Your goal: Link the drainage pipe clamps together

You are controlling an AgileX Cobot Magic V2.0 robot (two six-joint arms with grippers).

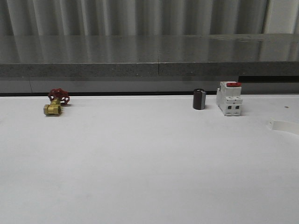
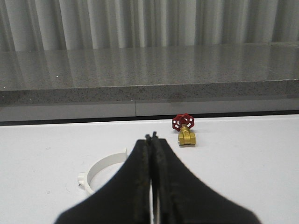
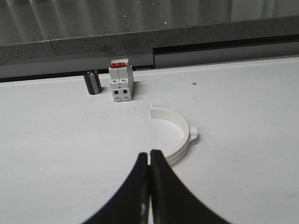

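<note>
both grippers are pinched shut on nothing, left gripper [image 2: 152,140] near one clamp half [image 2: 103,169], right gripper [image 3: 149,156] well above and short of the other clamp half [image 3: 176,132]. i'd open wide first, then grab each band mid-arc so the flanges stay free to mate.

Two white half-ring clamps lie flat and well apart on the white surface [image 1: 140,163]: one clamp half [image 3: 180,133], with end flange and side tab, near the red-topped breaker [image 3: 121,80], the other clamp half [image 2: 100,171] near the brass valve [image 2: 185,132].
</note>
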